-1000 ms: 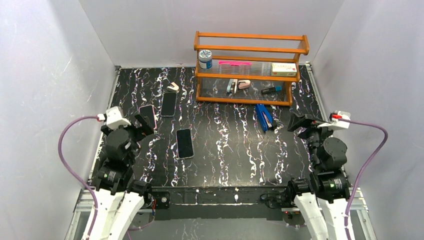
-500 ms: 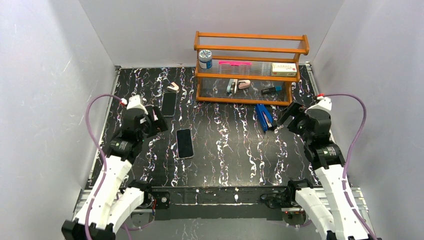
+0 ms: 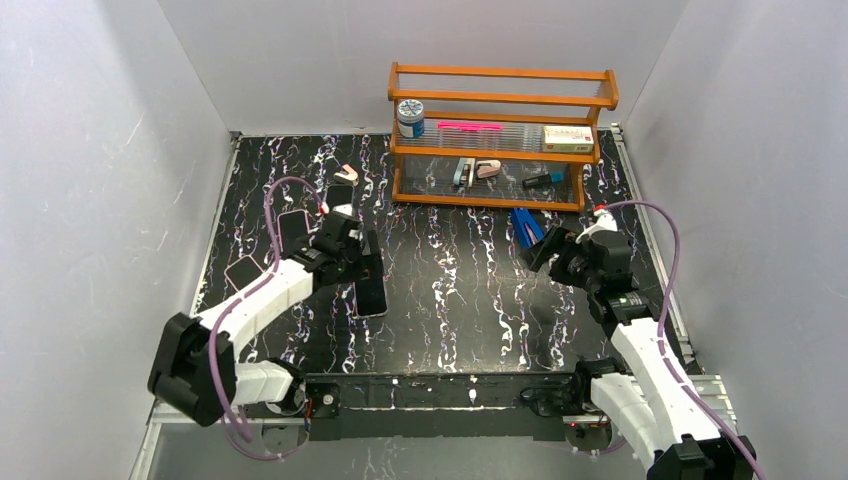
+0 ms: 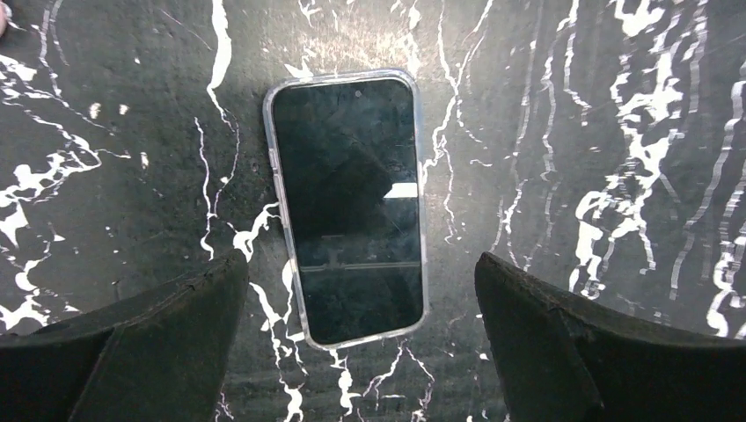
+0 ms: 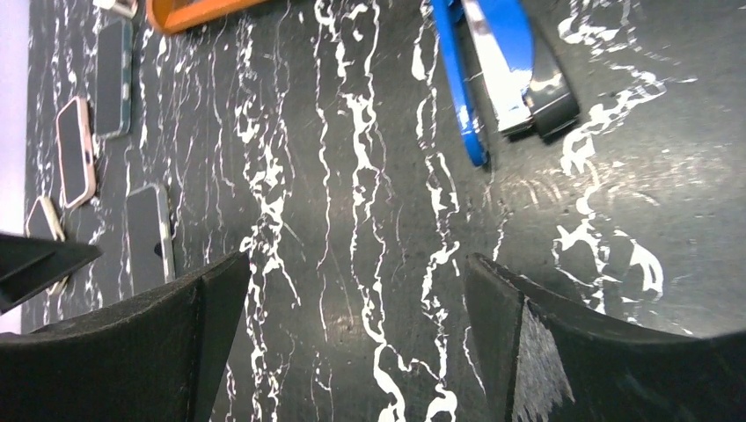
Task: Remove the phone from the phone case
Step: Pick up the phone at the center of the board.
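Black-screened phone in clear plastic case (image 4: 347, 207), flat and centred between wide-apart fingers of left gripper (image 4: 361, 268), seemingly lined up for grasping. Right gripper (image 5: 352, 268) likewise spread, holding nothing.

left pincer (image 3: 358, 262) hangs over the cased phone (image 3: 373, 298); right pincer (image 3: 541, 250) beside the blue stapler (image 3: 524, 224).

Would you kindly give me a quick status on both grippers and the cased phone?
Left gripper open, hovering over the cased phone. Right gripper open, empty. Phone lies flat, screen up, nothing on it.
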Tool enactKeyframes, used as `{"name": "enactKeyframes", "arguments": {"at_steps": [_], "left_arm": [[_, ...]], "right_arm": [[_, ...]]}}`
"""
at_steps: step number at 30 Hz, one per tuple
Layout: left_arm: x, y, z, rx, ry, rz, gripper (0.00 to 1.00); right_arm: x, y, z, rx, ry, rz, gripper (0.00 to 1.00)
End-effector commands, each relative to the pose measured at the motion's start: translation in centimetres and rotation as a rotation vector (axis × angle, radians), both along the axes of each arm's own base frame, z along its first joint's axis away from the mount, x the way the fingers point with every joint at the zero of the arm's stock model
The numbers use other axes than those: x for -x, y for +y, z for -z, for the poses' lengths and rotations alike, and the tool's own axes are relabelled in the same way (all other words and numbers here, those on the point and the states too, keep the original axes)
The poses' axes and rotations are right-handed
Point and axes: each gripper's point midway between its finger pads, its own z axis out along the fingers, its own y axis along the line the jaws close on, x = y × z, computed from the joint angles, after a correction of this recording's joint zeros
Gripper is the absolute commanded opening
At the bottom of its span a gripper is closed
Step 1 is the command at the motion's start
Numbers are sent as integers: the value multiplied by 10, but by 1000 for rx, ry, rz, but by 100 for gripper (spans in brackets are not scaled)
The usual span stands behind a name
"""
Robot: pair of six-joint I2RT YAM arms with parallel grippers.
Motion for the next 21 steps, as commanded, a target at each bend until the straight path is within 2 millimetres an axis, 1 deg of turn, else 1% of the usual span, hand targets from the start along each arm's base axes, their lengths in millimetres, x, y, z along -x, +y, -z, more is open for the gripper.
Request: {"name": "enactKeyframes", "arguments": {"at_steps": [1, 5, 10, 15, 18, 20, 21], "left_arm": [[-9, -3, 9, -75, -6, -36, 98], [-6, -3, 32, -152, 36, -43, 98], [-4, -4, 50, -219, 68, -38, 98], [-2, -13, 64, -235, 98, -15, 98], [1, -13, 72, -246, 121, -21, 98], [2, -16, 75, -235, 126, -20, 98], [2, -17, 75, -228, 124, -22, 98]], "right_arm": [[-2, 22, -11, -46, -74, -126, 99], [1, 29, -4, -41, -71, -161, 99], [5, 43, 3, -47, -60, -221, 99], [10, 60, 8, -60, -55, -265, 99], [14, 73, 13, -64, -44, -295, 99], [17, 80, 18, -56, -26, -306, 99], [15, 84, 17, -56, -40, -310, 99]]}}
